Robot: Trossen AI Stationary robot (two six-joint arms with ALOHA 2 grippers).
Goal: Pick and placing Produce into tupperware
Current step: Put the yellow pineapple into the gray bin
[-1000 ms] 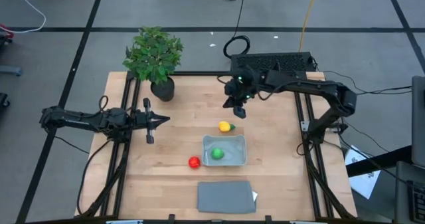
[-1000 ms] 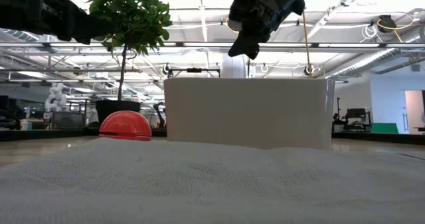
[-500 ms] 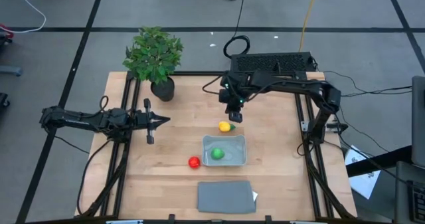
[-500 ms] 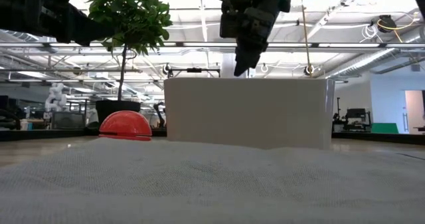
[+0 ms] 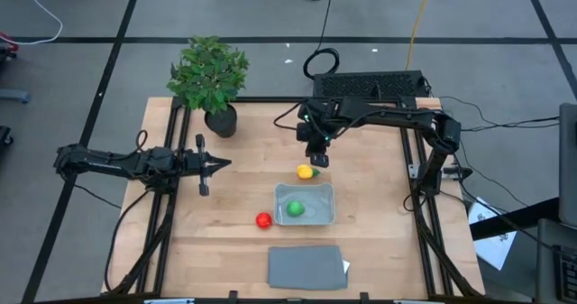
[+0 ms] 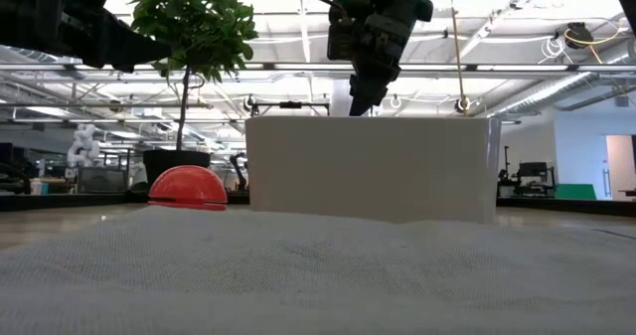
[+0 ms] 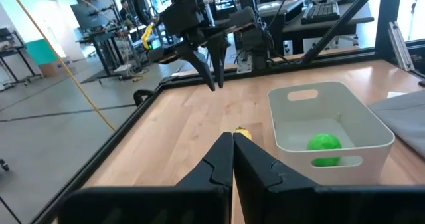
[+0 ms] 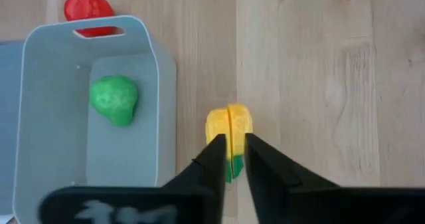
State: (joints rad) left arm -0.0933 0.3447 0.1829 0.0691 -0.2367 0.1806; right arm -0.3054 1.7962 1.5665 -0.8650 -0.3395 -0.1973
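The yellow produce with a green tip (image 5: 306, 171) (image 8: 229, 121) lies on the wood just beyond the far wall of the grey tupperware (image 5: 319, 192) (image 8: 166, 84). The green ball (image 5: 295, 208) (image 8: 114, 99) rests on the tupperware's floor. The red ball (image 5: 263, 220) (image 6: 187, 188) sits on the table beside the tupperware's left wall. My right gripper (image 5: 317, 158) (image 8: 234, 147) hangs above the yellow produce, pointing down, fingers narrowly open and touching nothing. My left gripper (image 5: 225, 163) (image 7: 232, 136) waits shut over the table's left part, pointing right.
A potted leafy plant (image 5: 209, 74) stands at the far left corner. The folded grey cloth (image 5: 306, 266) lies near the table's near edge, in front of the tupperware, and fills the low view's foreground (image 6: 318, 275). Bare wood lies right of the tupperware.
My right gripper has come down toward the yellow produce and shifted a little toward the table's left, tipping so that its fingers point more steeply down. The produce and the tupperware have stayed in place.
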